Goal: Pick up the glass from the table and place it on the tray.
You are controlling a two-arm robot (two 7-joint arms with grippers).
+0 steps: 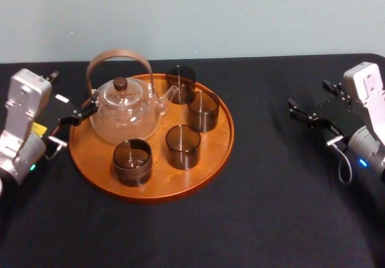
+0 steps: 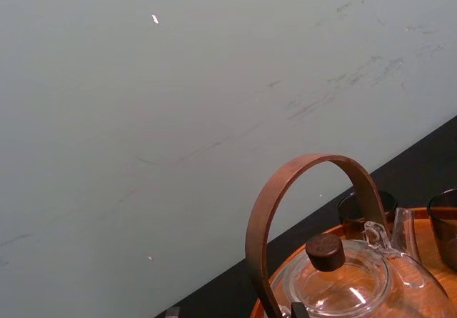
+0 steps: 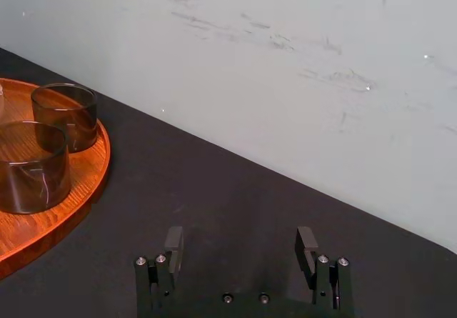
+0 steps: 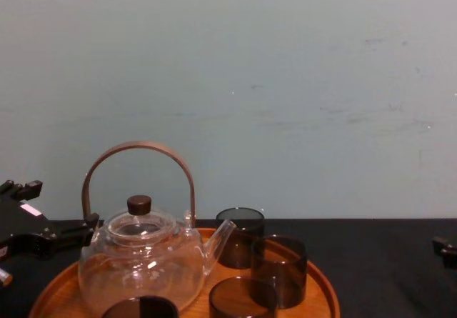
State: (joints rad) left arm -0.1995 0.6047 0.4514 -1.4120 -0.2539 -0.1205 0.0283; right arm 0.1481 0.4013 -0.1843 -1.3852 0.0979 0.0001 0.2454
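The round orange-brown tray (image 1: pixel 210 159) lies on the black table (image 1: pixel 277 202), left of centre. On it stand a glass teapot (image 1: pixel 125 114) with a brown hoop handle and several dark smoked glasses: one at the front (image 1: pixel 132 161), one beside it (image 1: pixel 183 146), and two near the spout (image 1: pixel 203 111) (image 1: pixel 181 84). My left gripper (image 1: pixel 74 92) is open at the tray's left rim, one finger close to the teapot's side. Far right of the tray, over bare table, my right gripper (image 3: pixel 239 239) is open and holds nothing.
A pale grey-green wall (image 4: pixel 285 82) rises right behind the table's back edge. The teapot's tall handle (image 2: pixel 285 189) arches close in front of the left wrist. Bare black table stretches between the tray and the right gripper (image 1: pixel 310 96) and along the front.
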